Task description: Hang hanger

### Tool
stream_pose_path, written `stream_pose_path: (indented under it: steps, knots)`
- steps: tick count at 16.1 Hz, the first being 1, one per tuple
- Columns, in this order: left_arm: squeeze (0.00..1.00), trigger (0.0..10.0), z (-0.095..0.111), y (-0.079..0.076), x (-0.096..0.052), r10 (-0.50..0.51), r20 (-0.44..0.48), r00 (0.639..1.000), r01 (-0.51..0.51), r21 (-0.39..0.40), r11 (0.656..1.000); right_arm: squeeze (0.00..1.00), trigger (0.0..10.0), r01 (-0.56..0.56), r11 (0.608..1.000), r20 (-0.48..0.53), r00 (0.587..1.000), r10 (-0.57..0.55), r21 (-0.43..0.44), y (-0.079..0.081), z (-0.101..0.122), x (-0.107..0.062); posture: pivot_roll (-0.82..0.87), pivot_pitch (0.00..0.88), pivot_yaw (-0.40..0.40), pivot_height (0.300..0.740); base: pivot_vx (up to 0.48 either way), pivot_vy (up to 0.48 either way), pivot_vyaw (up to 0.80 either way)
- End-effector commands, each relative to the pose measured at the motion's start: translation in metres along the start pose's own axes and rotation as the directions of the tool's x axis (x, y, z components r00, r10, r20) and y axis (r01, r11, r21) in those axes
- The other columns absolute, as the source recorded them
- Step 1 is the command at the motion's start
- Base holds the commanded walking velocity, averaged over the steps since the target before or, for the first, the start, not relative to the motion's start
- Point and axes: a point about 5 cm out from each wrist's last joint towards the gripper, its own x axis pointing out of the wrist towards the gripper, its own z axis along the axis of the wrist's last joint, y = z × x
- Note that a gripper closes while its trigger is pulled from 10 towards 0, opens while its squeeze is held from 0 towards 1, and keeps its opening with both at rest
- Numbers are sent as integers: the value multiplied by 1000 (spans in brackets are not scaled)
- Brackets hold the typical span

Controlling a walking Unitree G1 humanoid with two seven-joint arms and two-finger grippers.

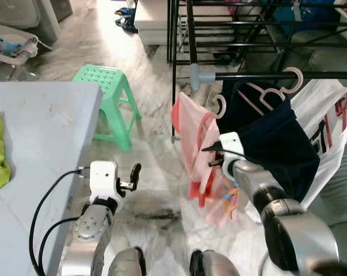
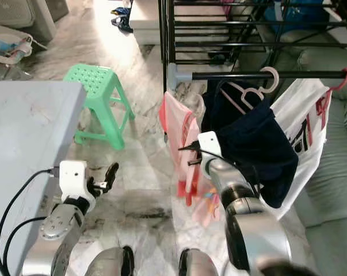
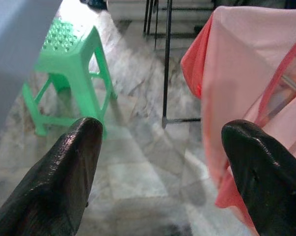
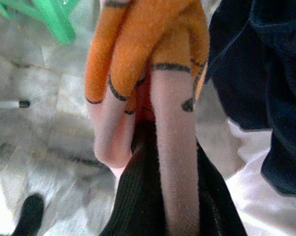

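Nearest, the left claw hangs idle over the marble floor beside the grey tabletop, its two black fingers spread wide and empty. Across from it, the right claw is raised against a pink garment and, in the right wrist view, is closed on a bunch of its pink-and-orange fabric. The garment's pale hanger hook shows just above it and below the black rail, apparently not yet over it. A dark navy garment hangs just beside it from a pink hanger, with a white shirt next along.

To do this step well, I judge the right arm should lift until the hook clears the rail, bring it over the bare stretch between the rail's grey end joint and the navy garment, then lower it until the hook bears the weight before opening. Gripping cloth, not the hanger, may let the hook swing, so slow moves suit. Farther off stands a green stool.
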Motion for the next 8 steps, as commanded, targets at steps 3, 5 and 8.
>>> stream_pose_path:
  steps: [3,5,8]
  knots:
    - [0,10000,7,2,-6,-18,25,1000,19,-4,1000,0,10000,15,1000,106,994,-13,-10,1,-27,-28,23,115,-6,740,0,0,0]
    - [0,10000,11,5,-9,-22,42,999,22,0,1000,0,10000,38,999,133,990,-38,5,4,-46,-51,11,79,4,740,0,0,0]
    - [0,10000,14,10,-14,-28,56,998,28,4,1000,0,10000,90,996,221,971,-89,7,8,-59,-83,-3,31,11,740,0,0,0]
